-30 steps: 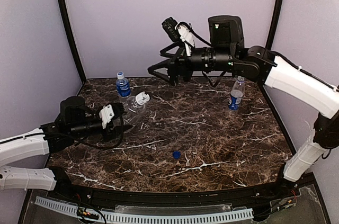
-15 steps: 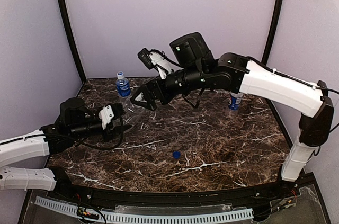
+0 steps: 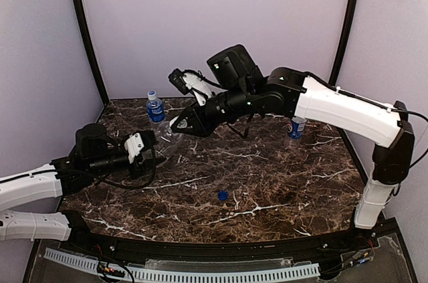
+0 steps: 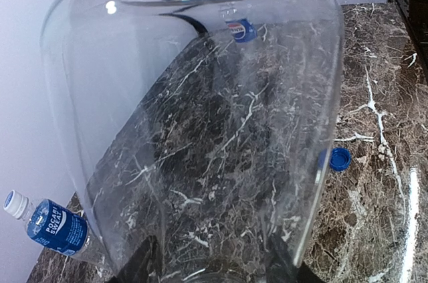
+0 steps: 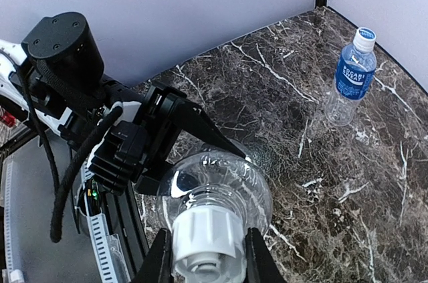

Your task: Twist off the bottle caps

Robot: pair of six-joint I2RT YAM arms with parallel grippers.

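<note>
One blue cap [image 3: 223,195] lies on the marble tabletop [image 3: 287,176] between lilac walls [image 3: 214,22].

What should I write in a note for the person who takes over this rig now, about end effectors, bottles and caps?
Left end effector: shut on the clear unlabelled plastic bottle, held tilted.
Right end effector: shut on that bottle's small white round plastic cap; cap not yet off.
Small blue round plastic cap: loose on the marble table, front centre, so one is done.
Blue-labelled clear plastic bottle: upright, back left, capped.
Pepsi-labelled clear plastic bottle: back right, top hidden.
Left: white cap, then the capped bottle.
</note>
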